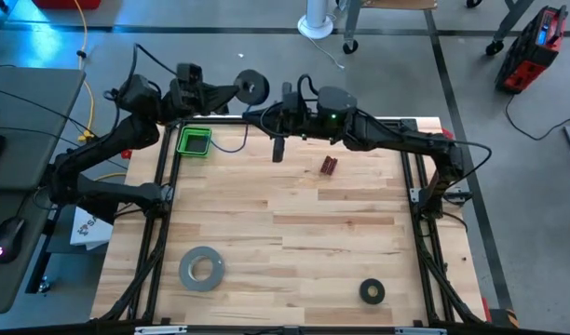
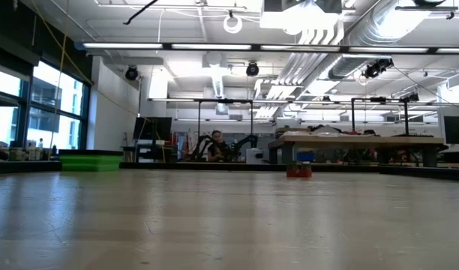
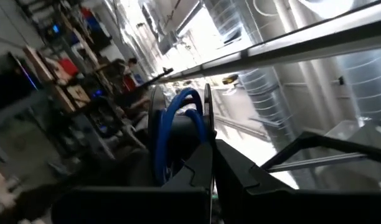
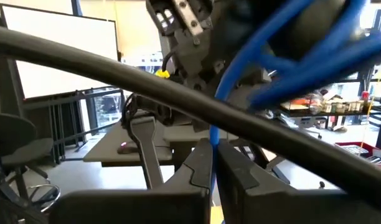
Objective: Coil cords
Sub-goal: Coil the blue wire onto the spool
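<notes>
1. Left gripper (image 1: 231, 90) raised beyond the far table edge, jaws clamped on the spool (image 1: 251, 87). In the left wrist view the spool (image 3: 178, 134) sits directly ahead of the closed fingers (image 3: 197, 174), pinched edge-on at the rim, several blue turns lying between its flanges.
2. Right gripper (image 1: 278, 119) just beside the left one, near the far edge, jaws together on the blue cord (image 4: 213, 149). In the right wrist view the strand rises straight from between the fingertips (image 4: 203, 163) toward the left gripper.
3. Spool judged rigid and light; narrow rim offers little bearing, so likely to twist in a pinch. Better hold probably across the flanges or at the hub.
4. Cord judged wire-thin, limp, near weightless, probably slick; likely to slide through a loose pinch and spring off the turns if slack. Best held close to the spool, under light tension.
5. Free tail of the cord (image 1: 235, 146) trails down into the green bin.
</notes>
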Motion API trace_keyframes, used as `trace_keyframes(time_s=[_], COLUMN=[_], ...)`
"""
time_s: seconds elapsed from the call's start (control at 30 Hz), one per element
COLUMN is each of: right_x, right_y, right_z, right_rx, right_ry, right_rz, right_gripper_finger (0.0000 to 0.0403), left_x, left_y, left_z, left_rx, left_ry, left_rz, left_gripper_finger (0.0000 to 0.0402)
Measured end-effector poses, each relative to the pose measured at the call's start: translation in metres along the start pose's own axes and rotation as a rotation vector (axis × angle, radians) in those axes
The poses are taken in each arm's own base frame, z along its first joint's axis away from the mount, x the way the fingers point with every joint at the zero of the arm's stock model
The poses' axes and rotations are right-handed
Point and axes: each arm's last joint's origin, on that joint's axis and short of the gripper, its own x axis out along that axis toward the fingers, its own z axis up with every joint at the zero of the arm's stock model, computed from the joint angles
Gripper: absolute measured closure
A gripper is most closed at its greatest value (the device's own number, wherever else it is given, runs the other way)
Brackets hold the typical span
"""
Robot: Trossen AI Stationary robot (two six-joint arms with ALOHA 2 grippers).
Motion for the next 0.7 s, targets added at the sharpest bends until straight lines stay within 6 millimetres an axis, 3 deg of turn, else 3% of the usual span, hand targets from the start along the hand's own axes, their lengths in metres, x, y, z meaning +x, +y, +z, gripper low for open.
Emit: trace_keyframes(time_s=[0.3,0.7], right_x=[0.013,0.013], right_y=[0.000,-0.003], right_z=[-0.010,-0.006], right_rx=[0.021,0.007], right_ry=[-0.054,-0.107], right_rz=[0.023,0.022], right_gripper_finger=[0.0403,0.0403], left_x=[0.004,0.006], left_y=[-0.007,-0.012], left_z=[-0.009,-0.022], left_rx=[-0.111,-0.231], left_ry=[0.015,0.093], left_rz=[-0.047,-0.070], left_gripper_finger=[0.0402,0.0402])
